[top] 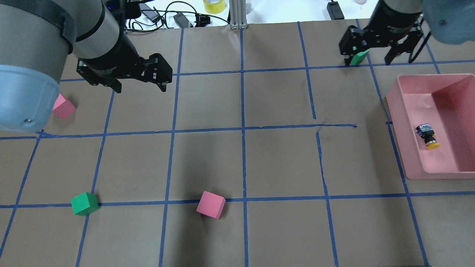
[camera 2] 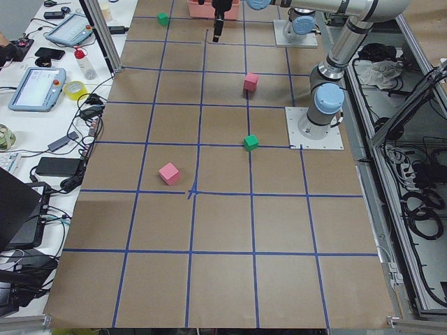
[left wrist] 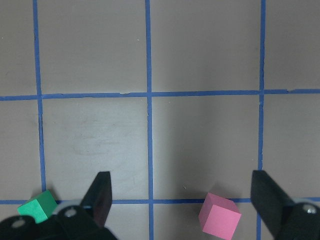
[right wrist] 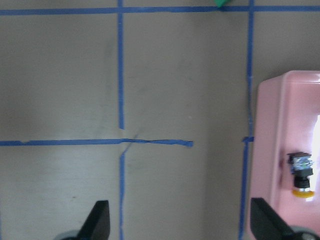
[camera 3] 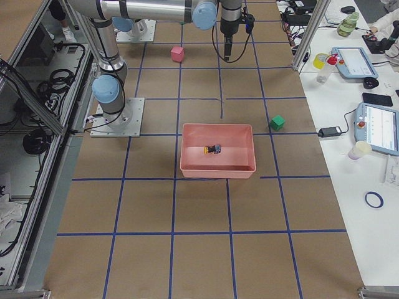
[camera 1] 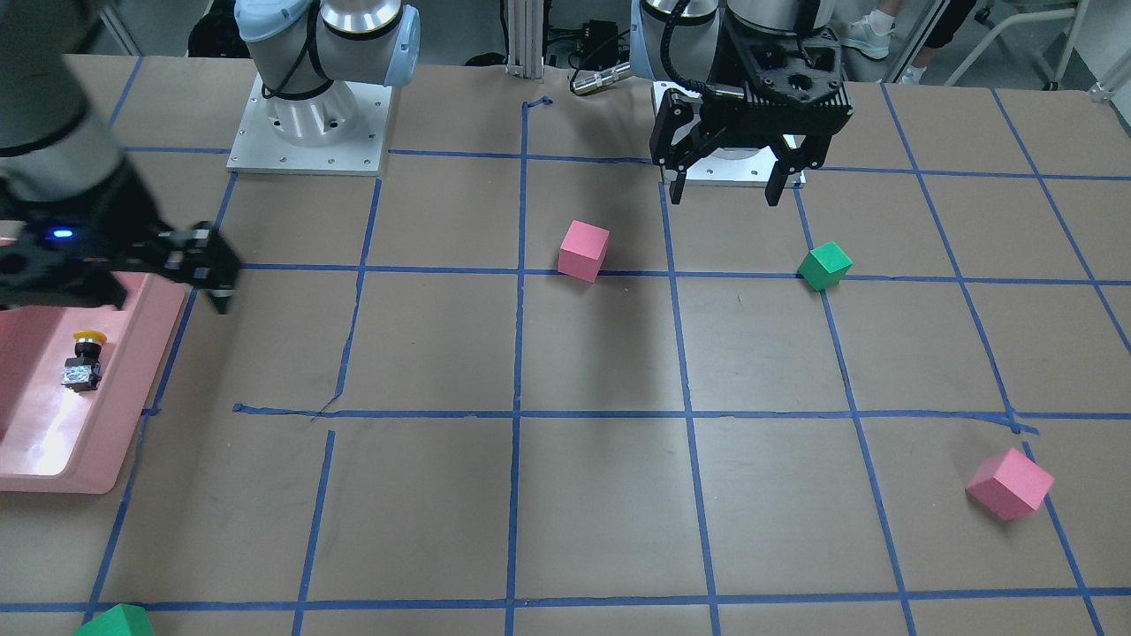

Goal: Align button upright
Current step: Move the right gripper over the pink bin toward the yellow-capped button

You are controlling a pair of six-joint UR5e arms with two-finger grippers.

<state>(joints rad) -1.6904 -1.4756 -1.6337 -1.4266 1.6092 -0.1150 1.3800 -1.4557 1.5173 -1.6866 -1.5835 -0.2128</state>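
Observation:
The button (top: 428,135) lies on its side inside the pink tray (top: 400,122), with its yellow cap toward the robot and its grey block away. It also shows in the front view (camera 1: 82,360), the right side view (camera 3: 213,149) and the right wrist view (right wrist: 301,176). My right gripper (top: 367,61) is open and empty. It hangs above the table, just left of the tray, apart from the button. My left gripper (top: 141,88) is open and empty over the table's far left part; it also shows in the front view (camera 1: 724,196).
Foam cubes lie on the brown paper: a pink one (top: 64,106) at the left edge, a green one (top: 84,203) and a pink one (top: 210,204) nearer the robot, and a green one (top: 359,57) beyond the tray's far left corner. Blue tape lines form a grid.

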